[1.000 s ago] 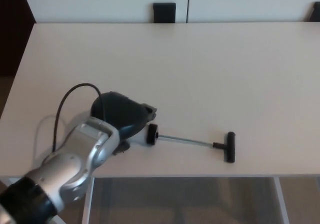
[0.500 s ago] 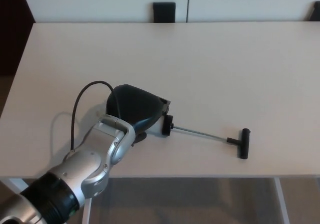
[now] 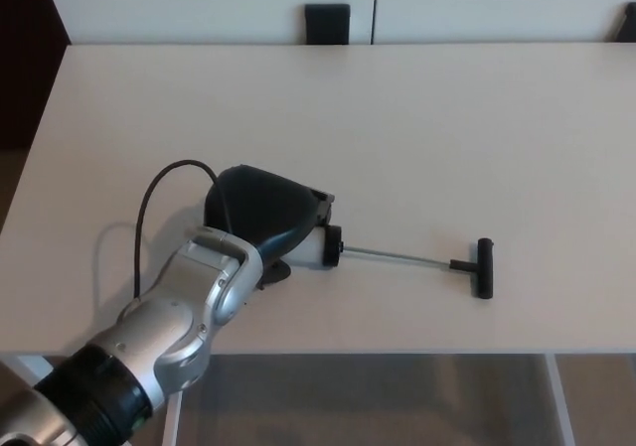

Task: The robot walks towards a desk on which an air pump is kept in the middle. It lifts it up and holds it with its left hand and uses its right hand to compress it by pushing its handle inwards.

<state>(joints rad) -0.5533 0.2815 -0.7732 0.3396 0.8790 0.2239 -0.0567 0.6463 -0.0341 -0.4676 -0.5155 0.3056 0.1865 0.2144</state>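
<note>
One hand, the left hand (image 3: 266,216), covers the pump (image 3: 320,247) barrel on the table (image 3: 447,128); its fingers' state is hidden. Grip firmly, lift level, keeping the handle (image 3: 483,267) rightward.

a wide pale desk (image 3: 417,118) fills most of the view, its top smooth, matte and evenly lit, with soft shadows only. its near edge runs straight across the lower part of the picture. below that edge a grey floor (image 3: 368,401) shows, crossed by a white desk leg (image 3: 556,396) on the right. beyond the far edge stands a white wall (image 3: 199,4) with a thin vertical seam (image 3: 376,4). a small dark block rises against it at the middle, another (image 3: 626,21) at the right edge. a dark area (image 3: 25,59) lies at the far left.
</note>
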